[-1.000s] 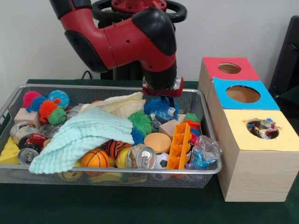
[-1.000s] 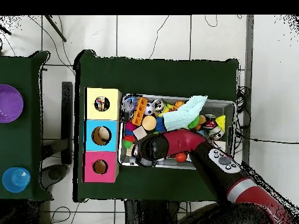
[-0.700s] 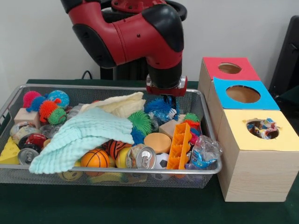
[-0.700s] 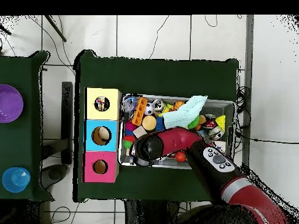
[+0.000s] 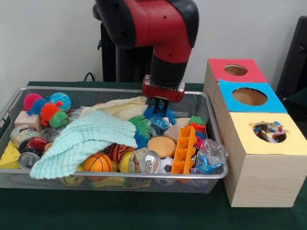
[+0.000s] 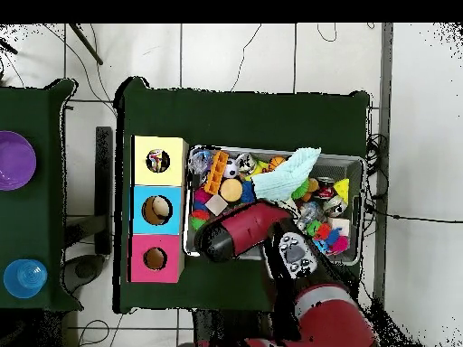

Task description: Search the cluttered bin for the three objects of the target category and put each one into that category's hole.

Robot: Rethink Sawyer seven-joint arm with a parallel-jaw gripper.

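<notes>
Reaching down into the far right part of the silver wire-mesh bin (image 5: 9, 111), the red and black arm's hand (image 5: 162, 106) has its dark fingers sunk into a blue spiky rubber ball (image 5: 158, 114), though whether they are closed on it cannot be told from here. That ball lies just behind a green spiky rubber ball (image 5: 142, 125) and beside a cream folded cloth (image 5: 123, 108). A pale mint muslin cloth (image 5: 86, 140) is draped across the middle of the bin, over an orange toy basketball (image 5: 97, 163). Near the front rim lie a silver drinks can (image 5: 146, 162), a round tan wooden disc (image 5: 161, 145) and an upright orange plastic grid piece (image 5: 184, 149). At the left end sit more spiky balls in pink, orange and green (image 5: 48, 111) and a yellow cheese-shaped wedge (image 5: 9, 157). Just right of the bin on the dark green counter (image 5: 144, 211) stands a row of wooden boxes with round holes: a yellow-topped box (image 5: 268, 143) with crumpled wrappers showing in its hole, a blue-topped box (image 5: 249, 97) and a red-topped box (image 5: 235, 71). From overhead, the arm (image 6: 249, 230) covers the bin's corner nearest those boxes.
</notes>
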